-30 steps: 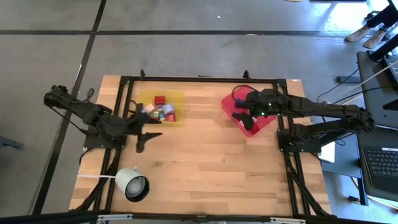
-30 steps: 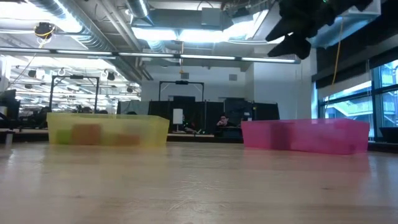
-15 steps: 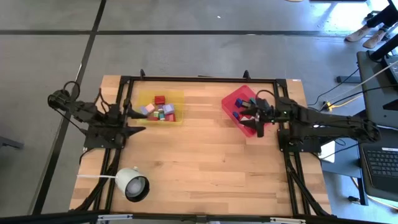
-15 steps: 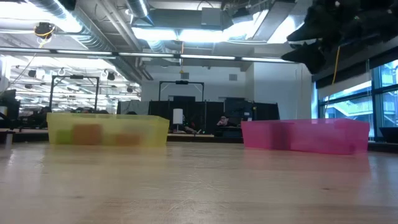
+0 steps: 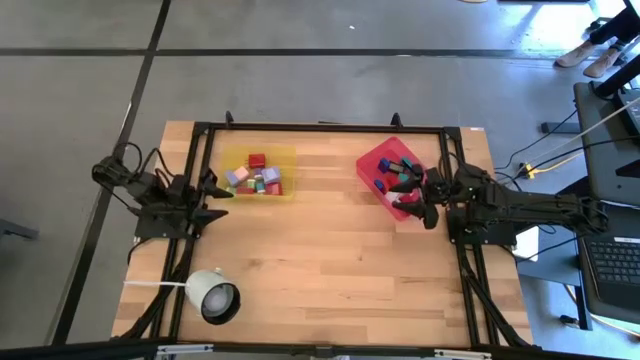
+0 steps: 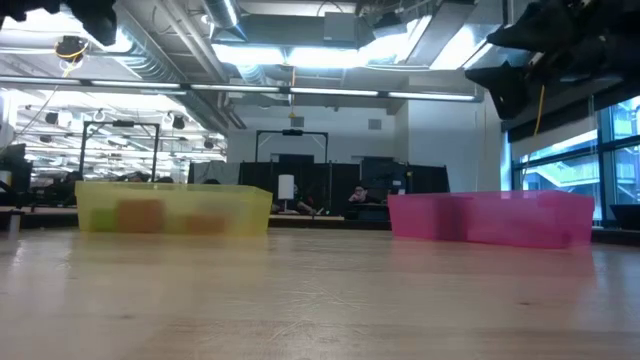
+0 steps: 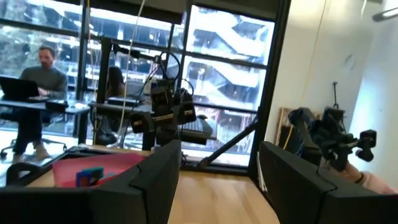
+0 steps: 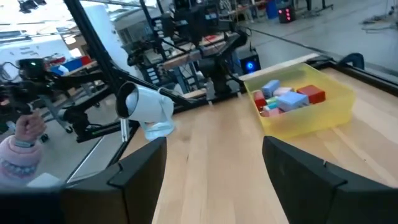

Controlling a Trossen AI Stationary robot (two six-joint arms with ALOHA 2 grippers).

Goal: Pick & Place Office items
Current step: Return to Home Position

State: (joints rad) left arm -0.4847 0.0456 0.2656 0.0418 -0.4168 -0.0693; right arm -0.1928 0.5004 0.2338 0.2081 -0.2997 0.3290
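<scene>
Several office items, small coloured blocks, lie in the yellow tray (image 5: 258, 172) (image 8: 305, 104). A few more, blue among them, lie in the red tray (image 5: 392, 176) (image 7: 93, 167). My left gripper (image 5: 218, 196) (image 7: 219, 163) hovers at the table's left edge beside the yellow tray, open and with nothing between its fingers. It points level across the table. My right gripper (image 5: 416, 200) (image 8: 214, 155) hovers by the red tray's near right corner, open with nothing in it and pointing level toward the table's left.
A white round lamp-like object (image 5: 213, 296) (image 8: 146, 106) lies at the table's near left corner. A black frame (image 5: 320, 127) runs around the table. Bare wood lies between and in front of the trays (image 5: 320, 250). People show in the room beyond.
Both arms have drawn back. My left gripper has gone from the table's middle left toward the left edge. My right gripper has moved slightly to the red tray's near right corner. Both have tipped up from slanting down to level. The blocks lie still.
</scene>
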